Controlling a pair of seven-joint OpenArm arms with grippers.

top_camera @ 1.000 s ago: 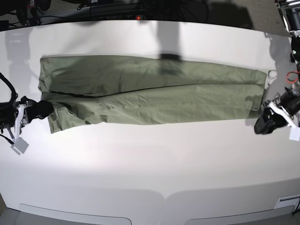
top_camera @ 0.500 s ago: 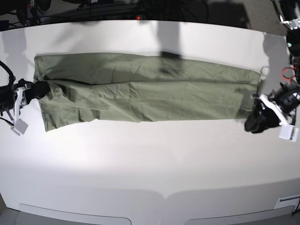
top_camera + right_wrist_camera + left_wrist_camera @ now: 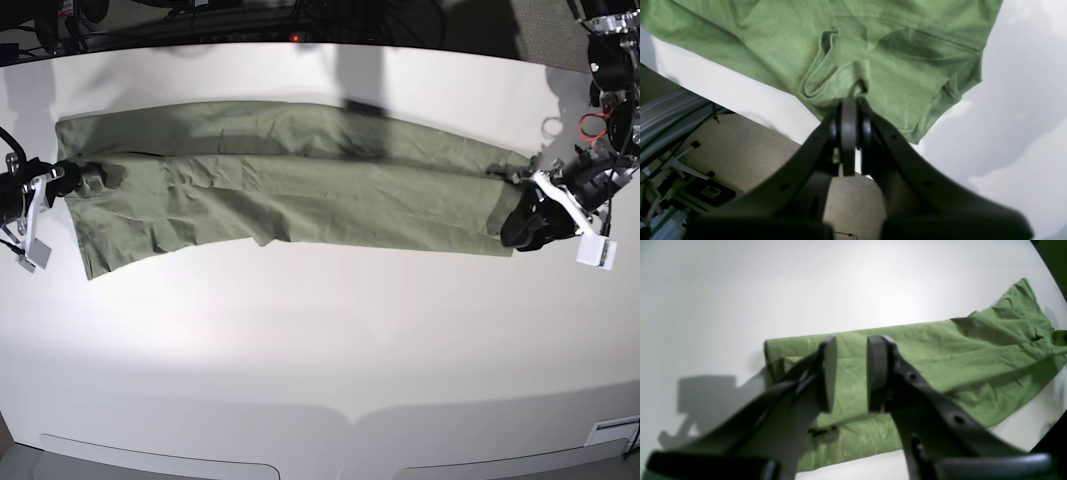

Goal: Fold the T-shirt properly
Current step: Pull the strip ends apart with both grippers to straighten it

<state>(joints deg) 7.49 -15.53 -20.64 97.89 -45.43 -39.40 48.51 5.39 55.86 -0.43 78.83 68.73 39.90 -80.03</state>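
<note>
A: Right claw (image 3: 849, 100)?
B: Clamped tight on a bunched edge of the T-shirt (image 3: 290, 190), at the tabletop (image 3: 320, 350) margin.
A: Left claw (image 3: 850, 373)?
B: Jaws narrowly apart, nothing between them, poised above the shirt's opposite end.
A: Shirt position?
B: Stretched as a long folded band across the tabletop's far half

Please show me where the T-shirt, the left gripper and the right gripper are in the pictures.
T-shirt (image 3: 300, 195), base view, middle of the cloth.
Left gripper (image 3: 850, 373), left wrist view, gap between its jaws.
Right gripper (image 3: 849, 110), right wrist view, tips of its jaws.
</note>
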